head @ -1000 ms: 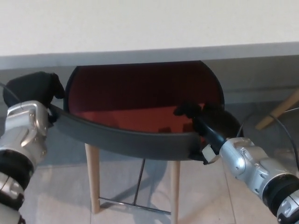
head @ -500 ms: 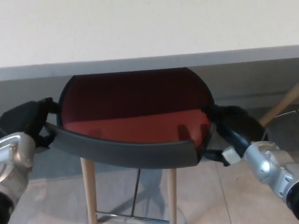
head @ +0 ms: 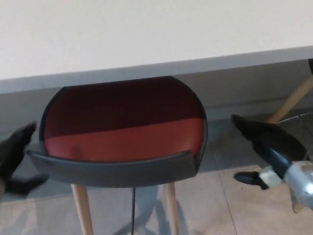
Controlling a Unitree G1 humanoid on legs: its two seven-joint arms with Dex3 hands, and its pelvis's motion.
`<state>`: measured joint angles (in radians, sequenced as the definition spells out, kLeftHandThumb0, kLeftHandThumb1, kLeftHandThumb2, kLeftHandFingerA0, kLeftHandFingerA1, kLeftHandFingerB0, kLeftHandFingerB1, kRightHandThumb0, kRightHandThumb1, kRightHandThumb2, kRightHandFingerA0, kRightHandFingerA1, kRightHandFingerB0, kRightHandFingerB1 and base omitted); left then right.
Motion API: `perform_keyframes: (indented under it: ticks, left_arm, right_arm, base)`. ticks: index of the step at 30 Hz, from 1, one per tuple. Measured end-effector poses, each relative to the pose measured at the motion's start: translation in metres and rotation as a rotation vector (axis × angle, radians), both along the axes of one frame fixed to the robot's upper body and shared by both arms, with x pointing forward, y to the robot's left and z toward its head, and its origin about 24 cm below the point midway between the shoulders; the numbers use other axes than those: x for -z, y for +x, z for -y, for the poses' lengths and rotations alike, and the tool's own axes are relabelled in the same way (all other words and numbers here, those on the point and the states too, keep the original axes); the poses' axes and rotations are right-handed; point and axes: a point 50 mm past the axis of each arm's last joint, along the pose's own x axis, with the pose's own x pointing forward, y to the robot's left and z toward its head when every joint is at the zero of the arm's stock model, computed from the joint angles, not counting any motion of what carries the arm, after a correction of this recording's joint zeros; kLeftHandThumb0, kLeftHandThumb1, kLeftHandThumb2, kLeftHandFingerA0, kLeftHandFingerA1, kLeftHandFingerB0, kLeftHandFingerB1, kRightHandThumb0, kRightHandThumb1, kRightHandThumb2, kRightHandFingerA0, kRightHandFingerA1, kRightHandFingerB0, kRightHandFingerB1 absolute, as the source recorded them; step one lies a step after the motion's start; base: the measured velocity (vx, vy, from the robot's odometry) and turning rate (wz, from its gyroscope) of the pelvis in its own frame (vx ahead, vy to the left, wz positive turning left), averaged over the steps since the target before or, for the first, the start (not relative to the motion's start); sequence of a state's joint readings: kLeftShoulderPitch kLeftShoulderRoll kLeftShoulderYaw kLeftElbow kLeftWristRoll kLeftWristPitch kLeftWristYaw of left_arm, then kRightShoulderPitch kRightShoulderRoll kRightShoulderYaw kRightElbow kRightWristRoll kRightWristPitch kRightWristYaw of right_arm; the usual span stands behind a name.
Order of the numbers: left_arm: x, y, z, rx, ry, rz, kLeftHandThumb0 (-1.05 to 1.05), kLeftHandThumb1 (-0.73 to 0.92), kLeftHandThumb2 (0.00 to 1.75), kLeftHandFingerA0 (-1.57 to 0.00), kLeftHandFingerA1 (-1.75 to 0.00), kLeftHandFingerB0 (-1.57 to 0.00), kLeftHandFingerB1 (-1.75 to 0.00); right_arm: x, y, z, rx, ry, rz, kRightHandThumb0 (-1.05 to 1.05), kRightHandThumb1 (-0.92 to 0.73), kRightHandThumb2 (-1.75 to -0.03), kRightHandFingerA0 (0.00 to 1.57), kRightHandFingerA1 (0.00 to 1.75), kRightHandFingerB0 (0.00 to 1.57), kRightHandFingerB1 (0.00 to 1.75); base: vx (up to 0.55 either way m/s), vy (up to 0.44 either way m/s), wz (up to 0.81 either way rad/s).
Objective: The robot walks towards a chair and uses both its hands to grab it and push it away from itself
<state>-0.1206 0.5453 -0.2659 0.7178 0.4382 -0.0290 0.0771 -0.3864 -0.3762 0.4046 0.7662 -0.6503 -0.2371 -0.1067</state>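
A red-seated chair (head: 124,132) with a dark grey wraparound backrest (head: 112,169) stands mid-scene on the tiled floor (head: 230,205), its far edge tucked under the pale surface (head: 146,34) that fills the far half of the view. The seat's front faces that surface and the curved backrest faces the robot, so the chair points away from the robot; the backrest's long line runs left to right across the near side, tilted slightly lower at the right. Two light wooden legs (head: 83,210) splay down beneath it.

Neither robot hand touches the chair. The left robot hand (head: 14,156), blurred at the left edge, sits just beside the backrest's left end, fingers spread and holding nothing. The right robot hand (head: 266,147) hangs well clear to the right, thumb and fingers apart, also empty. With the seat already partly beneath the surface and both hands flanking it ungripped, the push appears largely done. A second wooden leg (head: 293,100) of another chair slants in at far right.
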Motion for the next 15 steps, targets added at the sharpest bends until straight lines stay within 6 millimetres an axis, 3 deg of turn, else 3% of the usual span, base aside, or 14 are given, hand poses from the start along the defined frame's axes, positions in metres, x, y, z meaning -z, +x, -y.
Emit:
perform_keyframes:
  ticks: [4,5,6,7,8,9,11,12,13,14,15]
  left_arm:
    - [0.015,-0.051,-0.036,-0.112,0.013,-0.135,-0.66,0.49,0.72,0.0,0.0,0.0,0.0]
    - [0.015,-0.058,-0.042,-0.13,0.014,-0.148,-0.66,0.49,0.7,0.0,0.0,0.0,0.0]
    - [0.015,-0.063,-0.046,-0.145,0.014,-0.154,-0.66,0.49,0.7,0.0,0.0,0.0,0.0]
    - [0.014,-0.067,-0.051,-0.157,0.012,-0.158,-0.66,0.48,0.69,0.0,0.0,0.0,0.0]
    - [0.013,-0.069,-0.053,-0.163,0.012,-0.158,-0.66,0.47,0.69,0.0,0.0,0.0,0.0]
    - [0.011,-0.071,-0.056,-0.168,0.009,-0.153,-0.66,0.47,0.69,0.0,0.0,0.0,0.0]
    - [0.008,-0.072,-0.06,-0.167,0.007,-0.149,-0.67,0.44,0.66,0.0,0.0,0.0,0.0]
    - [0.005,-0.075,-0.064,-0.166,0.013,-0.15,-0.63,0.42,0.64,0.0,0.0,0.0,0.0]
    - [0.002,-0.078,-0.069,-0.166,0.028,-0.155,-0.63,0.42,0.64,0.0,0.0,0.0,0.0]
    - [-0.003,-0.084,-0.077,-0.173,0.043,-0.161,-0.66,0.41,0.65,0.0,0.0,0.0,0.0]
    - [-0.008,-0.09,-0.085,-0.185,0.056,-0.167,-0.63,0.41,0.64,0.0,0.0,0.0,0.0]
  right_arm:
    - [-0.013,-0.011,0.016,0.0,-0.005,-0.002,-1.05,-0.63,-0.61,0.0,0.0,0.0,0.0]
    - [-0.016,-0.013,0.017,-0.008,-0.001,-0.001,-1.01,-0.56,-0.99,0.0,0.19,0.0,0.0]
    - [-0.019,-0.015,0.017,-0.015,0.002,0.0,-1.01,-0.56,-0.99,0.0,0.19,0.0,0.0]
    - [-0.022,-0.017,0.018,-0.017,0.01,-0.001,-1.03,-0.59,-0.59,0.0,0.0,0.0,0.0]
    - [-0.023,-0.019,0.018,-0.018,0.015,-0.004,-1.0,-0.55,-0.97,0.0,0.22,0.0,0.0]
    - [-0.025,-0.022,0.02,-0.016,0.022,-0.014,-1.0,-0.55,-0.97,0.0,0.22,0.0,0.0]
    - [-0.027,-0.028,0.026,-0.006,0.027,-0.033,-0.99,-0.55,-0.96,0.0,0.22,0.0,0.0]
    - [-0.028,-0.031,0.032,0.01,0.029,-0.046,-1.0,-0.58,-0.59,0.0,0.0,0.0,0.0]
    - [-0.029,-0.034,0.04,0.027,0.022,-0.06,-1.0,-0.58,-0.59,0.0,0.0,0.0,0.0]
    - [-0.032,-0.038,0.05,0.051,0.015,-0.071,-0.99,-0.54,-0.96,0.0,0.23,0.0,0.0]
    - [-0.035,-0.042,0.061,0.08,0.005,-0.079,-0.99,-0.54,-0.96,0.0,0.24,0.0,0.0]
  base:
    - [0.0,0.0,0.12]
    - [0.0,0.0,0.08]
    - [0.0,0.0,0.0]
    - [0.0,0.0,0.0]
    - [0.0,0.0,0.0]
    - [0.0,0.0,0.0]
    - [0.0,0.0,0.0]
    - [0.0,0.0,0.0]
    - [0.0,0.0,0.0]
    - [0.0,0.0,0.0]
    - [0.0,0.0,0.0]
